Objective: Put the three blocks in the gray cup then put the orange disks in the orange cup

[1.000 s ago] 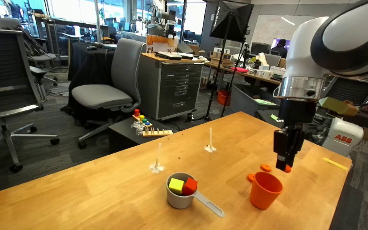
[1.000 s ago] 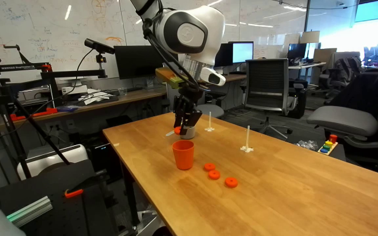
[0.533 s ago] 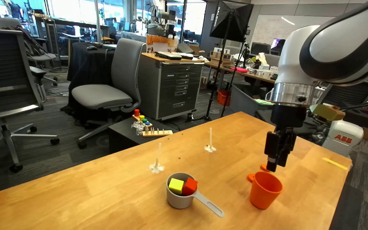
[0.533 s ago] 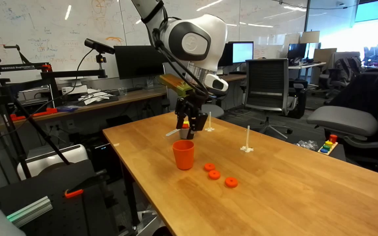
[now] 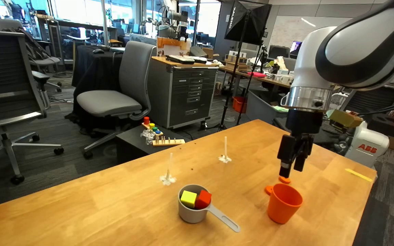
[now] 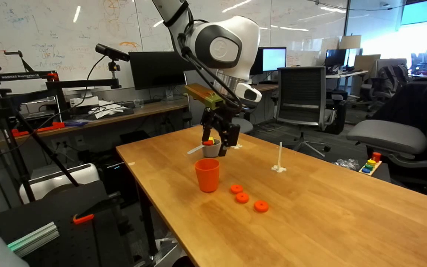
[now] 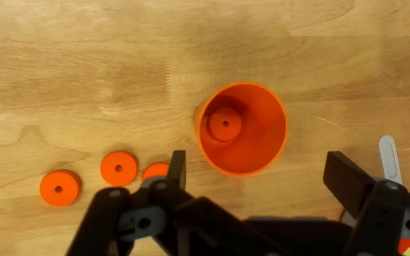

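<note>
The end effector (image 7: 256,161) hangs above the orange cup (image 5: 282,213), its black fingers spread wide and clear of the rim; in the wrist view the cup's mouth shows between them. Inside the orange cup, towards one side, lies an orange disk (image 7: 225,132) with its centre hole facing up.

Flat on the bench (image 6: 328,222) beside the orange cup, in a loose row leading away from it, lie the nearest disk (image 6: 237,191), partly covered by a finger in the wrist view; the middle disk (image 6: 242,200), just beside that one but apart; and the outermost disk (image 6: 261,209), across a wider gap.

In an exterior view the gray cup (image 5: 192,216) stands upright to the left of the orange cup, well apart from it, its straight handle sticking out on the side nearer the orange cup. The yellow block (image 5: 188,199) and the red block (image 5: 204,199) rest in the gray cup; what lies under them is hidden.

Farther out in that view, a thin upright peg (image 5: 225,147) and a second peg (image 5: 169,167) stand beyond and left of the orange cup, and a yellow strip (image 5: 358,175) lies to its right. Off the bench, well beyond the orange cup, is a drawer cabinet (image 5: 193,99).
</note>
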{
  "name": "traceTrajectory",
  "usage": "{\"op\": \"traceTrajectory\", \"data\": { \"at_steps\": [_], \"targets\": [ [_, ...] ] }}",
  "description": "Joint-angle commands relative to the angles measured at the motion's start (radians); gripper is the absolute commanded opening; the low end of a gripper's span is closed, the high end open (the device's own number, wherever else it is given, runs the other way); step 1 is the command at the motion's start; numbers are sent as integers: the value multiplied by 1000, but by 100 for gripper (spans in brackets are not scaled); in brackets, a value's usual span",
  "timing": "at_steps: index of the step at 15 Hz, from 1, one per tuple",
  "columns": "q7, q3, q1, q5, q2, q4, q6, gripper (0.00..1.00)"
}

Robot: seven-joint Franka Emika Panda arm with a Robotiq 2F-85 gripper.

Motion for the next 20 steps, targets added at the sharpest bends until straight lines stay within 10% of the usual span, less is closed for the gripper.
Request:
{"op": "traceTrajectory", "data": {
  "at_steps": [1, 20],
  "targets": [
    [5, -14, -26, -18, 1, 22, -17, 100],
    [-7, -13, -100, -4, 297, 355, -73, 100]
  ]
}}
